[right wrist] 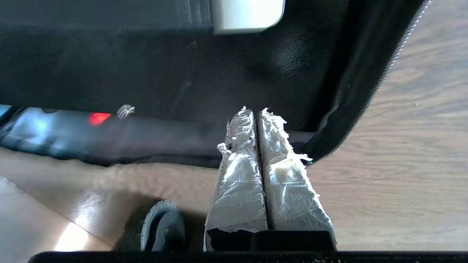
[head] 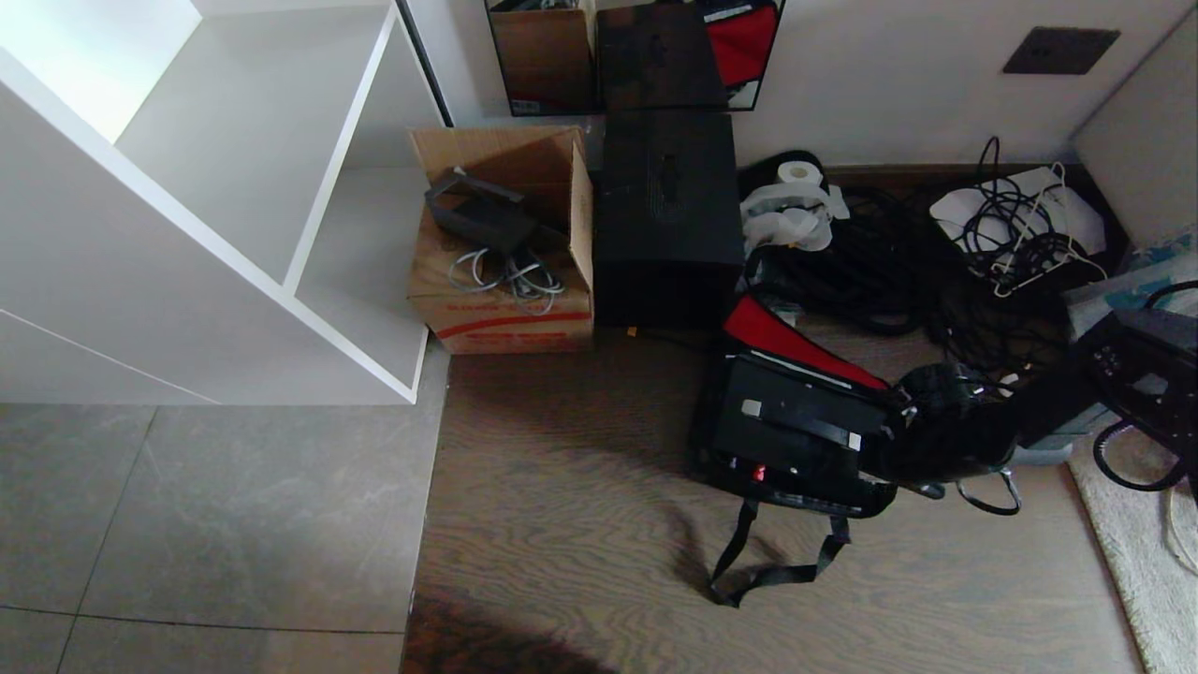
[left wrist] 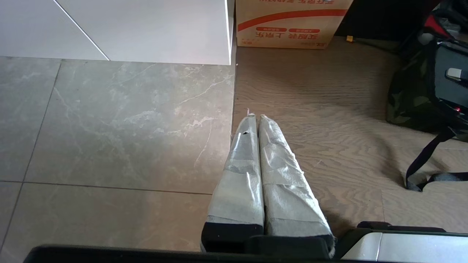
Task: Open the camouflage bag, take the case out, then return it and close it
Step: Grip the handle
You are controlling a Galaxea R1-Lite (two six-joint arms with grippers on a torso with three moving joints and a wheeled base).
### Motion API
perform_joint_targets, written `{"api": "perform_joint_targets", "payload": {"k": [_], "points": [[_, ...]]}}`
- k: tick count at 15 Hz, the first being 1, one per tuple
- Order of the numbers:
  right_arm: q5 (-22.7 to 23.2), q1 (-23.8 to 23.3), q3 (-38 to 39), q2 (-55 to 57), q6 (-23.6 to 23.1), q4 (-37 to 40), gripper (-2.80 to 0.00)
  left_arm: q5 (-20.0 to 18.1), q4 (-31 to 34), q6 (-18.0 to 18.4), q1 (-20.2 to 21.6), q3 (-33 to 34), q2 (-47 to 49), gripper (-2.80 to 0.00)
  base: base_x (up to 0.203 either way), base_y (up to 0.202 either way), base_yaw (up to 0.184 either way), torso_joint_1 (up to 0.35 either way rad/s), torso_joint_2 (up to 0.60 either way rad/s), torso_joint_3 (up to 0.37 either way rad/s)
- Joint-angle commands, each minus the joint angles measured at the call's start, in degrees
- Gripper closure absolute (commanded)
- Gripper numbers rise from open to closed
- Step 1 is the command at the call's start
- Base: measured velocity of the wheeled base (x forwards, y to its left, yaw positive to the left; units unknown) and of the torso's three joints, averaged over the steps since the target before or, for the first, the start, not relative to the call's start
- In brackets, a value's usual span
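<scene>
One camouflage bag [head: 796, 440] lay open on the wooden floor [head: 580, 524] to the right of centre, its red lining [head: 781, 339] showing on the far side and its one black strap [head: 777, 562] trailing toward the near side. Inside it sat one case [head: 796, 421], flat and black, with two silver handle ends and a small red latch [head: 758, 473] on its near edge. The right hand [right wrist: 257, 113] was at the right end of the bag, its two taped fingers [right wrist: 237, 175] pressed together with nothing between them, the tips just at the bag's dark edge over the case. The left hand [left wrist: 256, 117] hung over the floor well to the left of the bag, where tile meets wood, its two taped fingers together and empty. Beyond the bag stood one tall black box [head: 666, 215] and, left of it, one cardboard box [head: 505, 243] holding cables. One white shelf unit [head: 206, 187] filled the far left; a tangle of black cables [head: 936, 262] and one paper roll [head: 797, 173] lay at the far right
</scene>
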Motion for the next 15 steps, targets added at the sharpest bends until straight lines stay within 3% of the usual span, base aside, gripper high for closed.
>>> {"api": "perform_joint_targets", "payload": {"k": [1, 2, 4, 5, 10, 11, 15], "points": [[0.24, 0.07, 0.37, -3.06, -1.75, -0.66, 0.00, -0.04, 0.03, 0.00, 0.00, 0.00, -0.02, 0.00, 0.000, 0.000, 0.000, 0.000, 0.00, 0.000], [1.11, -1.49, 0.27, -4.64, -5.35, -0.84, 0.00, -0.04, 0.03, 0.00, 0.00, 0.00, -0.02, 0.00, 0.000, 0.000, 0.000, 0.000, 0.00, 0.000], [9.25, -4.36, 0.98, -7.96, -10.39, -0.73, 0.00, -0.04, 0.03, 0.00, 0.00, 0.00, -0.02, 0.00, 0.000, 0.000, 0.000, 0.000, 0.00, 0.000], [12.96, -4.57, 1.83, -9.42, -10.91, -0.51, 0.00, -0.04, -0.05, 0.00, 0.00, 0.00, -0.02, 0.00, 0.000, 0.000, 0.000, 0.000, 0.00, 0.000], [21.65, -1.02, 4.00, -12.97, -12.47, 0.18, 0.00, -0.02, -0.06, 0.00, 0.00, -0.05, -0.02, 0.00, 0.000, 0.000, 0.000, 0.000, 0.00, 0.000], [21.58, 0.79, 3.56, -12.68, -14.32, 0.15, -2.80, -0.04, 0.03, 0.00, 0.00, 0.00, -0.02, 0.00, 0.000, 0.000, 0.000, 0.000, 0.00, 0.000], [18.56, 5.21, 0.63, -8.86, -33.71, 0.20, -2.80, -0.04, 0.01, 0.00, 0.00, 0.00, -0.02, 0.00, 0.000, 0.000, 0.000, 0.000, 0.00, 0.000]]}}
